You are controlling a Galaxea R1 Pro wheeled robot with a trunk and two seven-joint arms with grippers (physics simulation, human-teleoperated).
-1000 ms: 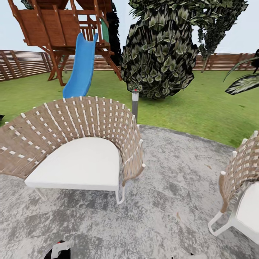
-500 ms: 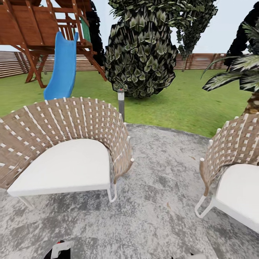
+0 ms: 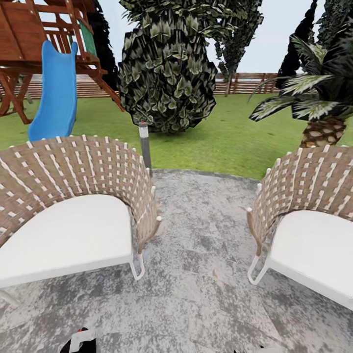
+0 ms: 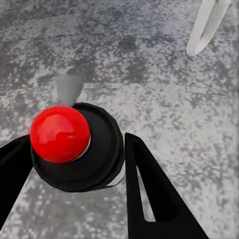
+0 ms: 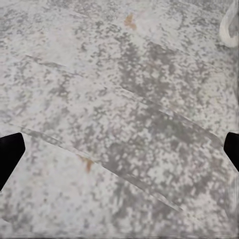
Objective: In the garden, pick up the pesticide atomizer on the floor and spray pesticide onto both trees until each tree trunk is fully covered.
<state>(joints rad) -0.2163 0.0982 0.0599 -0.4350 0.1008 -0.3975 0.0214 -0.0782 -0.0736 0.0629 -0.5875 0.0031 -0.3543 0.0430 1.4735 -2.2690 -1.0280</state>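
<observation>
Where grey paving (image 3: pixel 206 294) ends, lawn (image 3: pixel 220 132) (fenced) begins.

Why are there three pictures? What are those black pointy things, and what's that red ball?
These are a robot's eyes! It has wheels, two arms and three cameras. The big picture comes from its head. It looks out over grey paving with a left woven chair and a right woven chair, then grass, a big bush and a blue slide.

The other two pictures come from cameras on its wrists, looking down at the paving. The black pointy things are fingers. The left gripper is closed around a round black sprayer with a red knob on top. The right gripper is wide open and holds nothing.
</observation>
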